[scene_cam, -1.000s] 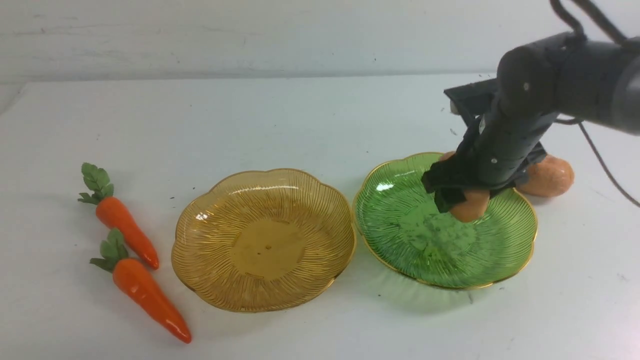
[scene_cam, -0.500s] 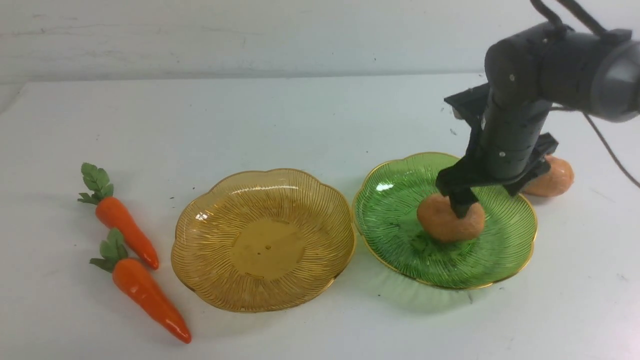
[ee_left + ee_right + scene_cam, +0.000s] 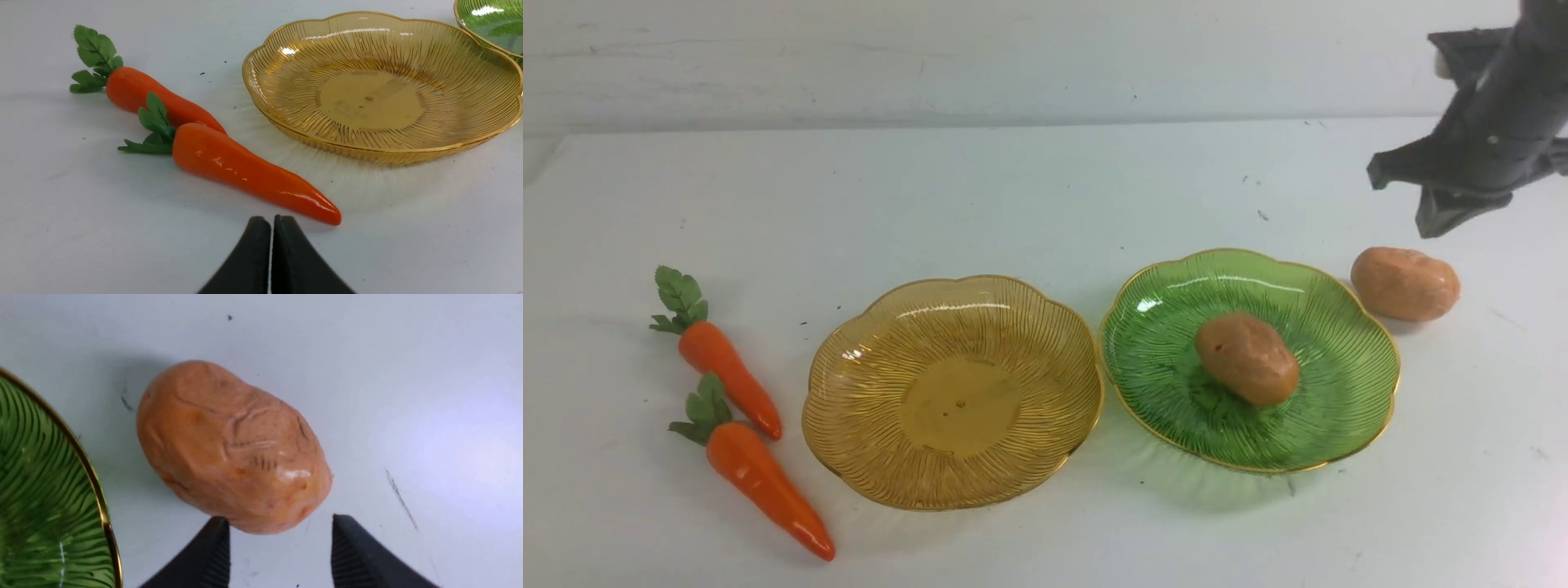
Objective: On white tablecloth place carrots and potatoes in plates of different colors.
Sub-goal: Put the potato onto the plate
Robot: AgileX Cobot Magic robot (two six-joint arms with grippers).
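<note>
One potato (image 3: 1246,358) lies inside the green plate (image 3: 1168,343), free of any gripper. A second potato (image 3: 1405,283) (image 3: 233,445) rests on the white tablecloth (image 3: 1029,196) just right of that plate. My right gripper (image 3: 1405,200) (image 3: 280,522) hangs open above this second potato, holding nothing. The amber plate (image 3: 849,408) (image 3: 278,53) stands empty. Two carrots (image 3: 729,371) (image 3: 768,482) lie on the cloth left of it. In the left wrist view my left gripper (image 3: 271,218) is shut and empty, close to the tip of the nearer carrot (image 3: 245,171).
The two plates sit side by side, rims almost touching. A pale wall (image 3: 1013,57) runs along the back edge of the cloth. A corner of the green plate (image 3: 490,20) shows beyond the amber one in the left wrist view.
My right gripper let the potato go into the green plate, then rose and swung back to the right over the second potato. The left side is unchanged.
</note>
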